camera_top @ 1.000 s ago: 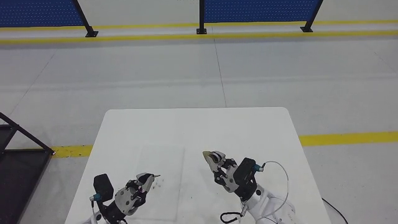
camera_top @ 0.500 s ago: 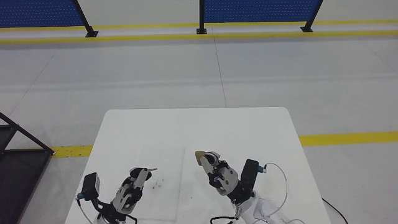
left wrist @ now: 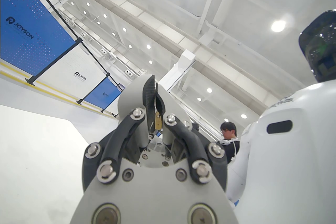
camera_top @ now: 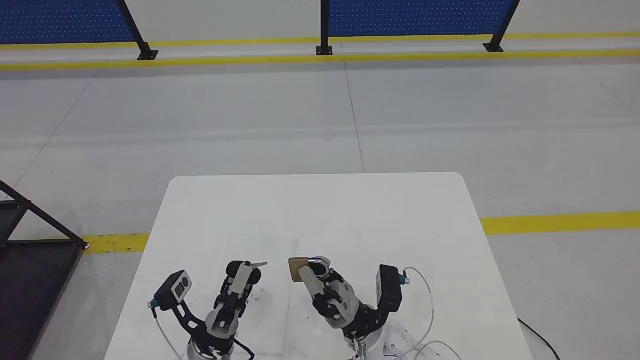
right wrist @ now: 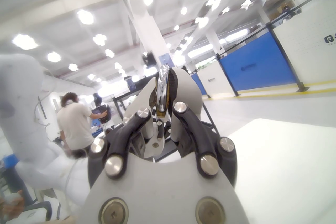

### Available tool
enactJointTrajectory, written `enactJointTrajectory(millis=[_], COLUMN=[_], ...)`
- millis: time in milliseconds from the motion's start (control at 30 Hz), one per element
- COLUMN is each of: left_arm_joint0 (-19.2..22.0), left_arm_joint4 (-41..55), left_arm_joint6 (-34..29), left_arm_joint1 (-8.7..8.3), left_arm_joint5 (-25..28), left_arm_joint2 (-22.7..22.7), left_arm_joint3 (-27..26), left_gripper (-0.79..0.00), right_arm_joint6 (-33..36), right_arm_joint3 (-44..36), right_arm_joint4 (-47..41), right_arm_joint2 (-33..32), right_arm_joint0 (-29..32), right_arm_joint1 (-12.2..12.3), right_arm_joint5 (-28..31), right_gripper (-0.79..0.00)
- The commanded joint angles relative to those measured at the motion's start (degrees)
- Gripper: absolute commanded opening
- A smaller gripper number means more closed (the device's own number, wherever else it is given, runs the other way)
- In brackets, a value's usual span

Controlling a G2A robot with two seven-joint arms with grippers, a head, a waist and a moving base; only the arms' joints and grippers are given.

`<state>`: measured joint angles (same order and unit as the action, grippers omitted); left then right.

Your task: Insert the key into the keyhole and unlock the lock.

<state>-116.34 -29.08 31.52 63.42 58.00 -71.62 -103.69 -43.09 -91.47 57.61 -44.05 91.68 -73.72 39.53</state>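
Table [camera_top: 400, 220]: key [camera_top: 258, 264] in left gripper [camera_top: 248, 270] points toward lock [camera_top: 297, 268] (pinched by right gripper [camera_top: 307, 263]).

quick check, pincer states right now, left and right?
Left pincer: closed, holding the key.
Right pincer: closed, holding the padlock.

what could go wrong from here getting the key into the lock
1. The key is pinched in the left gripper with little showing, so pushing could twist it.
2. The lock is clamped narrowly in the right gripper and may pivot.
3. The top view shows a gap between them, so they could meet misaligned.
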Motion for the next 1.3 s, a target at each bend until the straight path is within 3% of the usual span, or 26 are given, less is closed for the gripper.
enactJointTrajectory(millis=[0,700,1267], left_arm_joint0=[0.0,1.0,1.5], left_arm_joint4=[0.0,2.7,3.3], left_arm_joint6=[0.0,-4.8,-6.1], left_arm_joint1=[0.00,0.52,0.66], left_arm_joint5=[0.0,0.0,0.0], left_arm_joint2=[0.0,3.2,3.7], left_arm_joint3=[0.0,-0.7,0.0], left_gripper=[-0.785,-0.785,-0.785], right_arm_joint6=[0.0,2.5,4.3], right_arm_joint3=[0.0,-0.3,-0.5], right_arm_joint4=[0.0,-7.1,-6.2], right_arm_joint2=[0.0,-0.3,0.1], right_arm_joint0=[0.0,-0.1,0.0], right_arm_joint1=[0.0,-0.5,-1.0], right_arm_joint5=[0.0,1.7,1.8], right_gripper=[-0.785,-0.785,-0.785])
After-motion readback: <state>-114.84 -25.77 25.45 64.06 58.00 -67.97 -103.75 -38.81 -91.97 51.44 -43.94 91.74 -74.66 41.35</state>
